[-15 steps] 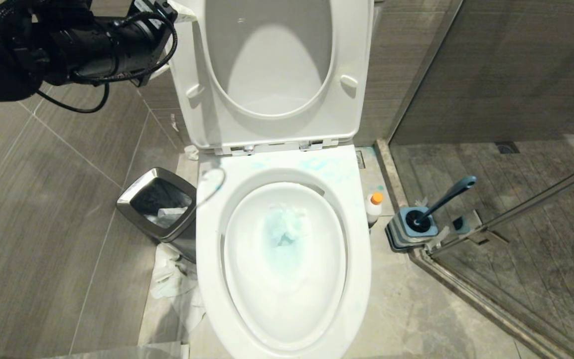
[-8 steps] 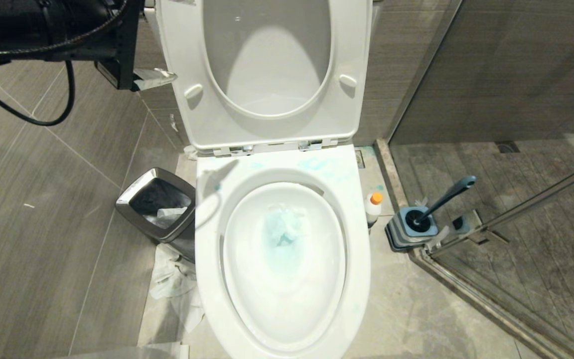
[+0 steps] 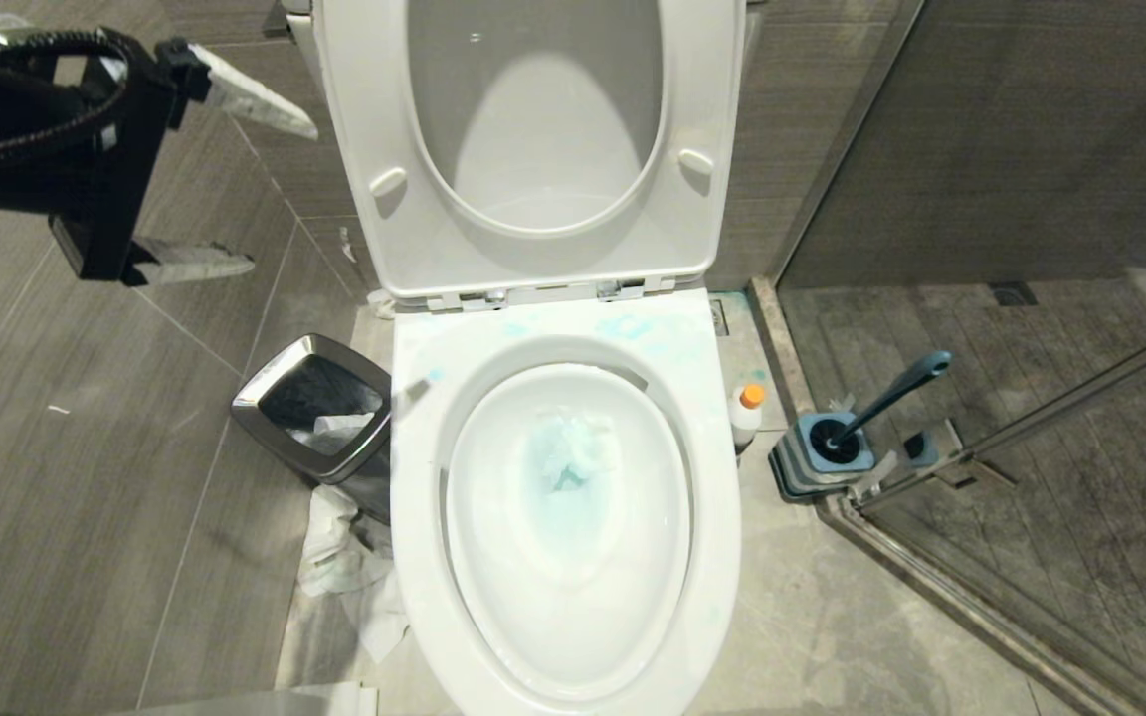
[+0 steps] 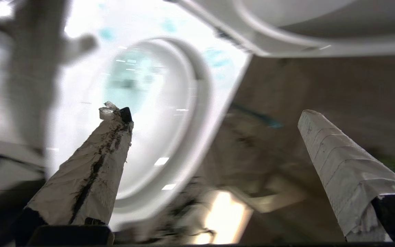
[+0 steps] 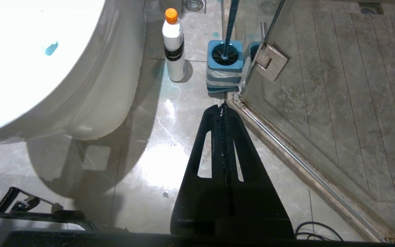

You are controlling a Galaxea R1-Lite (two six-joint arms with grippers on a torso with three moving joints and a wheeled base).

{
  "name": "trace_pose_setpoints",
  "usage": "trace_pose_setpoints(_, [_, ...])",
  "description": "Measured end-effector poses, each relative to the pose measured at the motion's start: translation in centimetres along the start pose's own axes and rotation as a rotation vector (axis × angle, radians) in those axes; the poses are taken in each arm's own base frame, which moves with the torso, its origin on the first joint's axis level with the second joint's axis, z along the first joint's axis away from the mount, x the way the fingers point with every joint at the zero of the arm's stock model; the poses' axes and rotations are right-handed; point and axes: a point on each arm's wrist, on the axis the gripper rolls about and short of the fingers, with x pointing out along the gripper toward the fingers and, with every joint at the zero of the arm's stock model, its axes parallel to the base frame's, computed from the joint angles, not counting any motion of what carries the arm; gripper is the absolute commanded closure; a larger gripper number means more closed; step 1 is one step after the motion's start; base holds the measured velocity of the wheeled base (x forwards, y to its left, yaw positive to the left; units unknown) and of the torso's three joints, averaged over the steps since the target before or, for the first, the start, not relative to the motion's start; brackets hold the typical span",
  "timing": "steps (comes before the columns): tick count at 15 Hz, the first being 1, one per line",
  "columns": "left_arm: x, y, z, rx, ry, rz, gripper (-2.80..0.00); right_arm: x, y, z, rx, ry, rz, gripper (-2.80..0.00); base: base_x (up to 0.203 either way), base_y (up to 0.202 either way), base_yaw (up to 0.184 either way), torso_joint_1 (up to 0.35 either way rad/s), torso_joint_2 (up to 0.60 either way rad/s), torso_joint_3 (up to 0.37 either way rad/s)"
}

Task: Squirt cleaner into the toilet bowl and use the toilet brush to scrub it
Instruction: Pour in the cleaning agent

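Left gripper moving, right idle: left gripper spread wide, empty, raised left of toilet bowl; right gripper pressed shut, empty, low over floor. Cleaner upright on floor between bowl and holder; toilet brush docked in holder.

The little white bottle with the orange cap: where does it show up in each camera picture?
Head view: cleaner stands on the floor between toilet bowl and toilet brush.
Left wrist view: not visible.
Right wrist view: cleaner near the top, beside the bowl.
Shared landmark: the toilet bowl.
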Motion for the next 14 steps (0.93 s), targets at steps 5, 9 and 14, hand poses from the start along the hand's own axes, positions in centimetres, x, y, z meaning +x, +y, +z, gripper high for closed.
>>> trace_pose_setpoints(5, [-0.3, 2.0, 0.6, 0.575, -0.134, 0.001, -2.80, 0.0, 0.0, 0.0, 0.000, 0.000, 0.001, 0.00, 0.000, 0.000, 0.000, 0.000, 0.00, 0.000])
trace_pose_setpoints(9, [-2.4, -0.1, 1.6, 0.883, -0.415, -0.124, -2.80, 0.0, 0.0, 0.0, 0.000, 0.000, 0.001, 0.00, 0.000, 0.000, 0.000, 0.000, 0.00, 0.000])
trace_pose_setpoints(14, [-7.2, -0.1, 0.6, 0.990, -0.549, -0.084, -2.80, 0.0, 0.0, 0.0, 0.000, 0.000, 0.001, 0.00, 0.000, 0.000, 0.000, 0.000, 0.00, 0.000])
